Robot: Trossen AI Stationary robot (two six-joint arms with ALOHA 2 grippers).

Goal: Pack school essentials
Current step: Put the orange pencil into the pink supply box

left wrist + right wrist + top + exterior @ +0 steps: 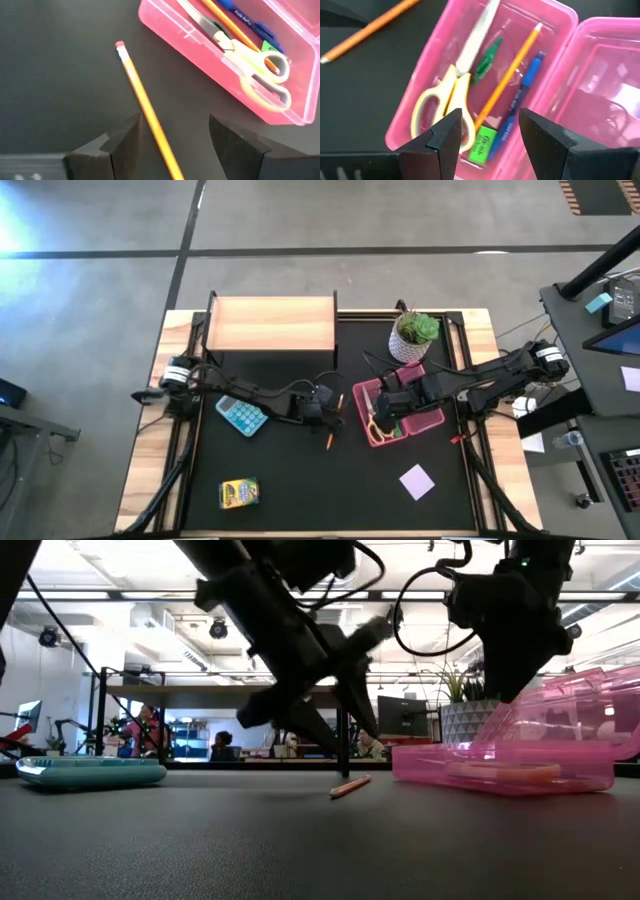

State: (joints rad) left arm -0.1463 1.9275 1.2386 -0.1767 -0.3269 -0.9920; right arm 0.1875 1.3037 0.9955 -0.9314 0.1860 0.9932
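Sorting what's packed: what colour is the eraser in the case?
Green; the eraser shows best in the right wrist view, beside the scissors.

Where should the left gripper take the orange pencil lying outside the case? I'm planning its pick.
Grip the orange pencil mid-shaft, coming straight down with the open left gripper fingers either side: it lies flat on the black mat, clear of the pink case.

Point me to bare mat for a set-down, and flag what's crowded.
Free: the front middle between crayon box and note pad, and the strip between wooden box and plant. Crowded: mid-table, where left gripper, loose pencil, pink case and right gripper bunch together.
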